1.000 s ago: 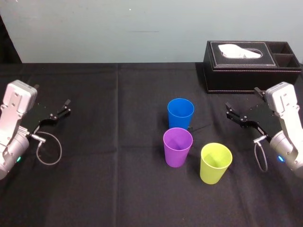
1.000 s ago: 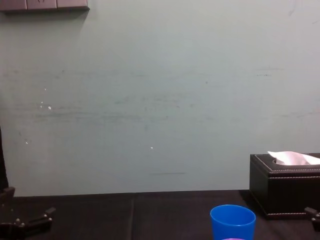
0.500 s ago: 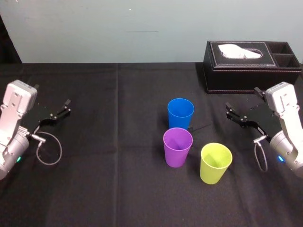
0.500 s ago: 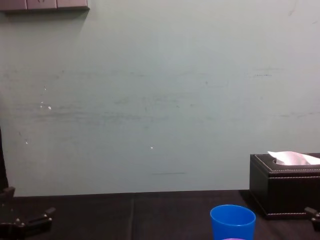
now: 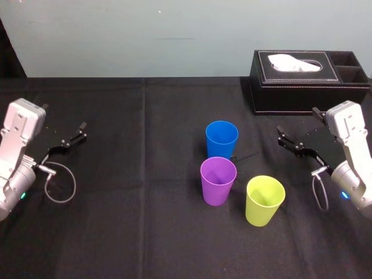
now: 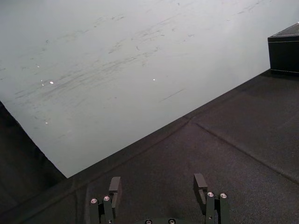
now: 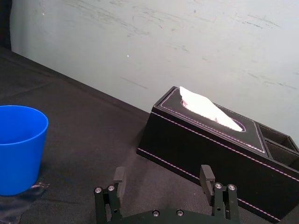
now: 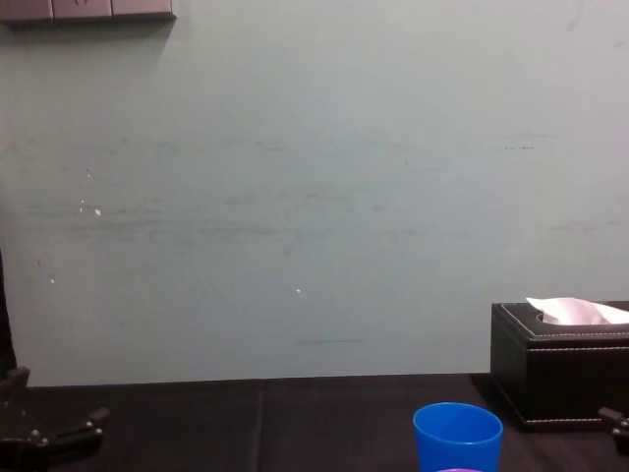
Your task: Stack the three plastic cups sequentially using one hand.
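Note:
Three plastic cups stand upright and apart in the middle of the black table: a blue cup (image 5: 221, 139) farthest back, a purple cup (image 5: 218, 180) in front of it, a yellow-green cup (image 5: 264, 200) to the right. The blue cup (image 7: 18, 147) also shows in the right wrist view and in the chest view (image 8: 457, 437). My right gripper (image 5: 298, 128) hovers open and empty to the right of the cups, its fingers (image 7: 118, 176) wide apart. Far off at the table's left side my left gripper (image 5: 63, 137) is open and empty, fingers (image 6: 114, 185) spread.
A black leather tissue box (image 5: 308, 81) with a white tissue stands at the back right, just behind my right gripper. A pale wall (image 8: 314, 197) rises behind the table. Black cloth (image 5: 133, 221) covers the table.

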`<state>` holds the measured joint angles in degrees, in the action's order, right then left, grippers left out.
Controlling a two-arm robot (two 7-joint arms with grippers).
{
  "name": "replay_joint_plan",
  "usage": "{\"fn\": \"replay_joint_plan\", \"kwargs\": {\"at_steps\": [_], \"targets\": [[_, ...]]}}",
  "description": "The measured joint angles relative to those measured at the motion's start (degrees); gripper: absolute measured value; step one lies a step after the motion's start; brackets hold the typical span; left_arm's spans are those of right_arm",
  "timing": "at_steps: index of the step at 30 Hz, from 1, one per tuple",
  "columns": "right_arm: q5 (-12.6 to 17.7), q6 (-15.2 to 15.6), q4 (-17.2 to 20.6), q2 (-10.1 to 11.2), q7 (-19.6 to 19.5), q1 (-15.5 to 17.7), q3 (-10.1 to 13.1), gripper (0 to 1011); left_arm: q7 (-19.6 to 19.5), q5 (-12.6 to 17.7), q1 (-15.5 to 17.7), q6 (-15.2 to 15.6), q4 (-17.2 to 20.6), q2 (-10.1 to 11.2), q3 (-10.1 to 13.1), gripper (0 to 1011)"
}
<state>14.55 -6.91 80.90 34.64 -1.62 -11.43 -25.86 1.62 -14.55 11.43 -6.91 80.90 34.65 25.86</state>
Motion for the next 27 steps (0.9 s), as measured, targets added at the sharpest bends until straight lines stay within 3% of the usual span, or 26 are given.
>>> {"fn": "replay_joint_plan", "kwargs": {"at_steps": [27], "targets": [[0.0,0.0,0.0,0.0,0.0,0.0,0.0,1003,0.0,0.0,0.0,0.0,0.0,0.0,0.0,1011]]}}
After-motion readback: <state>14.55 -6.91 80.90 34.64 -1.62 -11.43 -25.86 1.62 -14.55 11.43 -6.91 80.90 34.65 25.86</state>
